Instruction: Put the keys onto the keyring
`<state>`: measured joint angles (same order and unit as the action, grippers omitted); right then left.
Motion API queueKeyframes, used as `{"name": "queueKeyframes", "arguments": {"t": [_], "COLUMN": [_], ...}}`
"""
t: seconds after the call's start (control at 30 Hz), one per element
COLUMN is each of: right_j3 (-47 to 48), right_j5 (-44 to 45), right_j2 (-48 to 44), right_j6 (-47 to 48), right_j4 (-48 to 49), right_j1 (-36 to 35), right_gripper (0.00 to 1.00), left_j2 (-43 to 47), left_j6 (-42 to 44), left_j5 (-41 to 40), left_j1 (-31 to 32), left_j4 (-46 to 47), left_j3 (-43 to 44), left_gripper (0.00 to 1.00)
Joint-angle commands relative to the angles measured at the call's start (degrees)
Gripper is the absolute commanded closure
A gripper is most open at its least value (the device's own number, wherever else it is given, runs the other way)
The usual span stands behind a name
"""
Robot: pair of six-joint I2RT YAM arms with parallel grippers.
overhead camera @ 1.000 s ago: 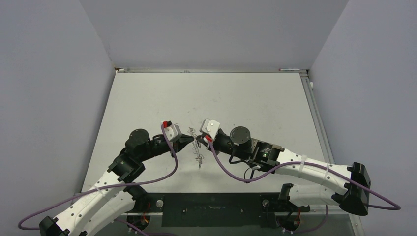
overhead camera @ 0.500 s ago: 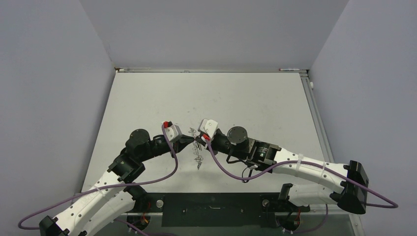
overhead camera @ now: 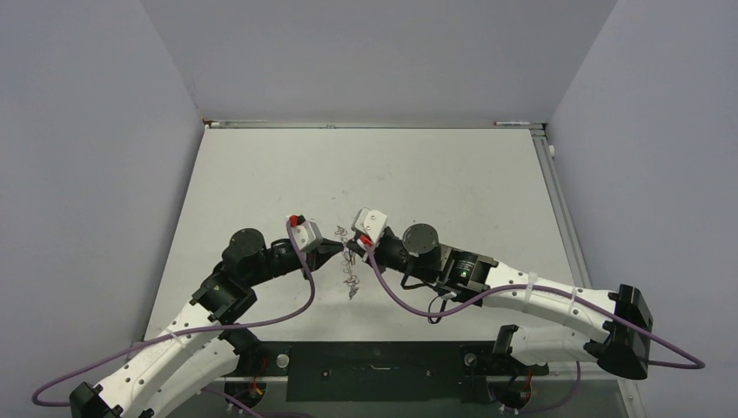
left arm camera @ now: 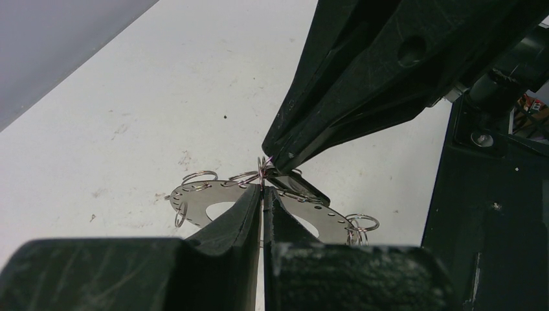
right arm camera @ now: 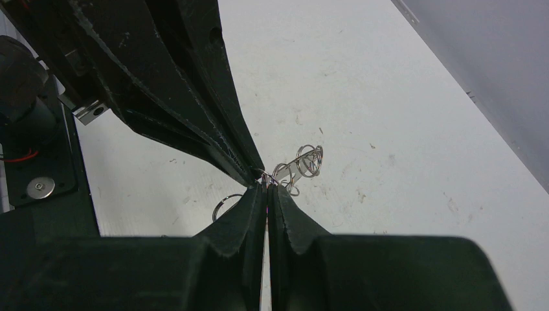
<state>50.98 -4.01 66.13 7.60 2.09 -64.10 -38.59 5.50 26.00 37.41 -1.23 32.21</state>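
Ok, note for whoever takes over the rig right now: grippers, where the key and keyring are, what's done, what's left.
Left gripper: shut, pinching the keyring rim; ring looks lifted.
Right gripper: shut, tip to tip with the left among the wire loops; what it holds is unclear.
Key: possibly the dark piece at the right tip, not certain.
Done: ring picked up.
Left: get the key onto a loop; it is not seen threaded yet.
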Motion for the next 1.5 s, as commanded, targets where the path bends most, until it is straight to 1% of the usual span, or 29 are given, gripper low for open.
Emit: {"name": "queueKeyframes", "arguments": {"t": [0.0,0.87,1.1,1.47], "right_j3": [1.1,1.0,2.0,1.4], "right_j5": [0.9,1.5,0.5,0.0], "right_j2": [-2.0,-0.9,0.3,0.1], "right_j6": [-1.0,-3.6,-3.8,-4.3], "right_j4": [4.0,5.2,3.5,3.3], "right_j1": [0.6,2.1,2.4,2.8], "right_gripper": [0.95,0.95,0.95,0.95], "left_j2": [0.4,-0.2,-0.2,0.4], "left_j6": [0.8,1.2,1.4,1.7], "left_j5": [1.3,2.2,2.1,1.2], "left_j1": [0.4,0.9,1.0,1.0], "left_j4": [2.0,1.3,1.3,1.3], "left_j3": [3.5,3.6,3.6,3.7], "left_gripper": [1.0,1.0,1.0,1.0]}}
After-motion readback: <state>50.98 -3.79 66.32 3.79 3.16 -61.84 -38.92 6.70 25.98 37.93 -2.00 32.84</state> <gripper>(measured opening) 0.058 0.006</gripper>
